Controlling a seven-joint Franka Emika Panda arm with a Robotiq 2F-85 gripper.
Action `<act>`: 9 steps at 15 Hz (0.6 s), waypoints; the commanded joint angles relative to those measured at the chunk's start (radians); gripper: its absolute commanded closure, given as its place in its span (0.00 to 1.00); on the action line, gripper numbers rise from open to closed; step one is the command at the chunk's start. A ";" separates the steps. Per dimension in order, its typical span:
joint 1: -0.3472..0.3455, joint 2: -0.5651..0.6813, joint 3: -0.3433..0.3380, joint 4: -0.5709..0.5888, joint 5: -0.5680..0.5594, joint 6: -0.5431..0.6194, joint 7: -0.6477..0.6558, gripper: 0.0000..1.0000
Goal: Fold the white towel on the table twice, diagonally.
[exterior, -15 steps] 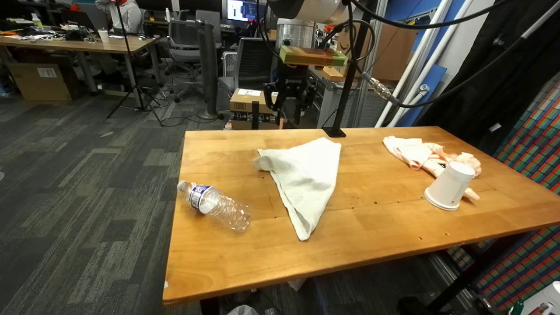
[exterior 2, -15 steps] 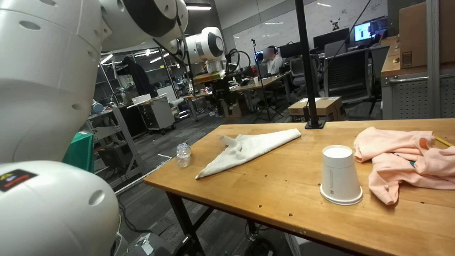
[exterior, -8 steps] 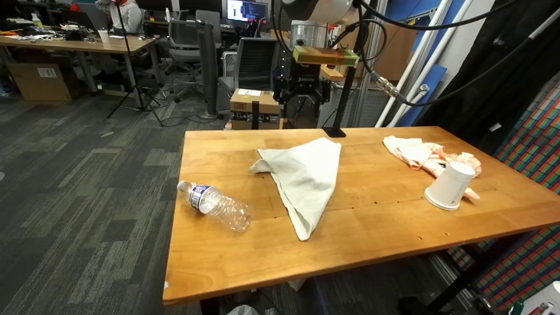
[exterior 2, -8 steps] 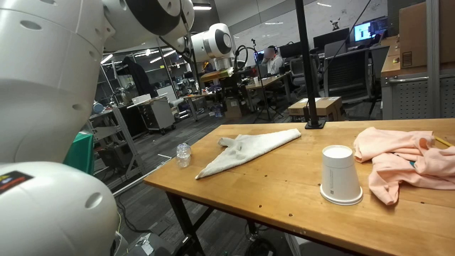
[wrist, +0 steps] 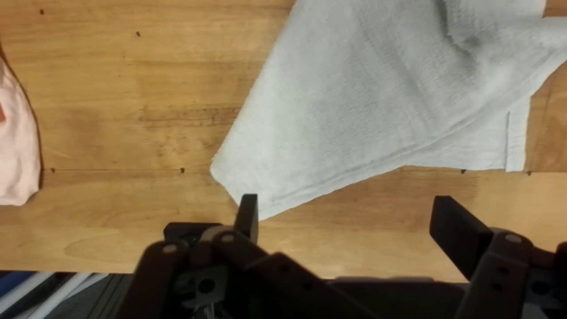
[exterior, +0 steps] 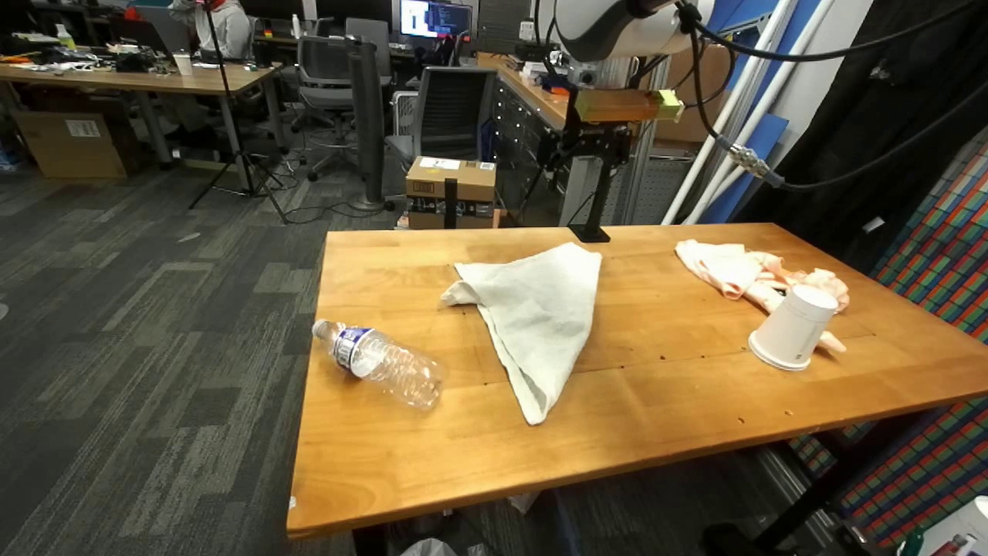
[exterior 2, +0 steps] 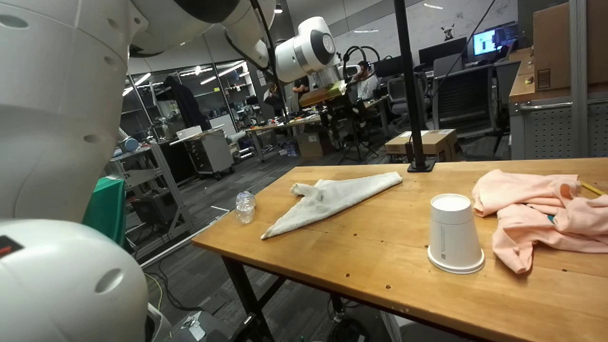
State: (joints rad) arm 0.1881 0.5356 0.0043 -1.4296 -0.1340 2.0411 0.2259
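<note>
Both my fingers (wrist: 460, 235) stood wide apart in the wrist view, above the tabletop (wrist: 110, 208). Beyond them lay the white towel (wrist: 354, 106), its top layer folded over a lower one that showed at the right; one of my fingers hid part of its nearest corner. A pink cloth (wrist: 17, 146) reached in at the left.

In an exterior view my fingers hung well above the far side of the tabletop, dark against a black post (exterior: 597, 207). The towel lay in a rough triangle, one long point toward the near edge and a small flap jutting left. To its left, and apart from it, a clear plastic bottle (exterior: 386, 367) lay on its side.

In an exterior view my white arm (exterior 2: 57, 109) filled the left, and I could not tell there how wide my fingers stood. The towel lay left of centre with its flap curled up; on the near right a white cup (exterior 2: 453, 235) stood upside down, just beside the crumpled pink cloth.
</note>
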 commanded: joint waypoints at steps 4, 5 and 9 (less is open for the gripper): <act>-0.081 -0.045 -0.024 -0.162 0.002 0.233 -0.035 0.00; -0.088 -0.031 -0.028 -0.157 -0.002 0.255 -0.036 0.00; -0.094 0.023 -0.042 -0.120 -0.012 0.323 -0.022 0.00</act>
State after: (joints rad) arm 0.0870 0.5319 -0.0265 -1.5757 -0.1355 2.3110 0.2007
